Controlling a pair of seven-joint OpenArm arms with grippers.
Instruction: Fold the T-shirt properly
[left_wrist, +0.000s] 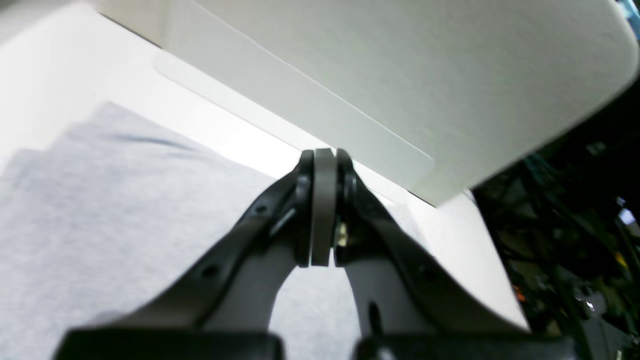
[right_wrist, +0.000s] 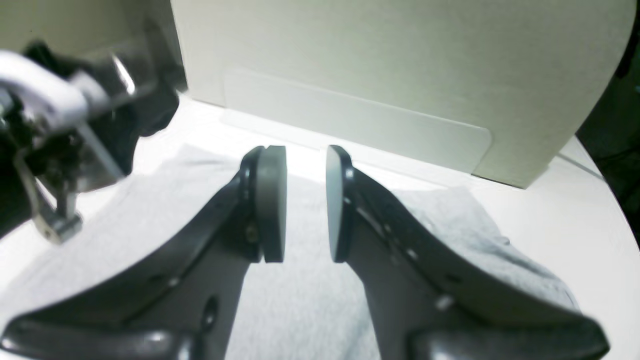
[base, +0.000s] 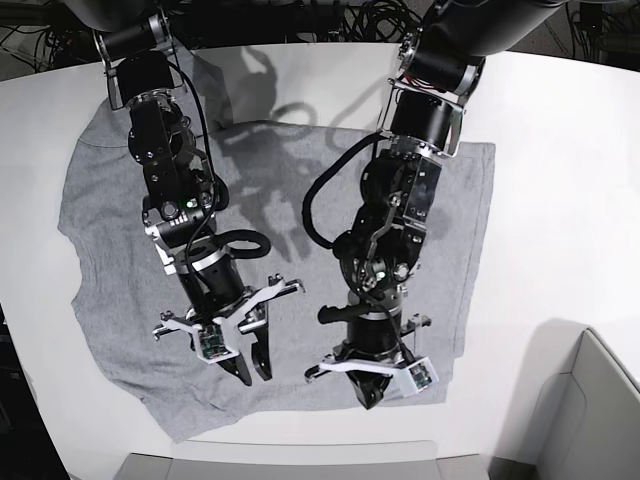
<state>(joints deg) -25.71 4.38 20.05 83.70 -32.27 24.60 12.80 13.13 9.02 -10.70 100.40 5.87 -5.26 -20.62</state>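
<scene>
Left fingers (left_wrist: 324, 165) pressed together, right fingers (right_wrist: 272, 200) parted, both empty above the T-shirt (base: 290, 180).

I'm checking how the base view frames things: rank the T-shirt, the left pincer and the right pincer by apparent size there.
1. T-shirt, by far the largest.
2-3. Right pincer and left pincer: they look alike; the right spreads wider only because it is open.
</scene>
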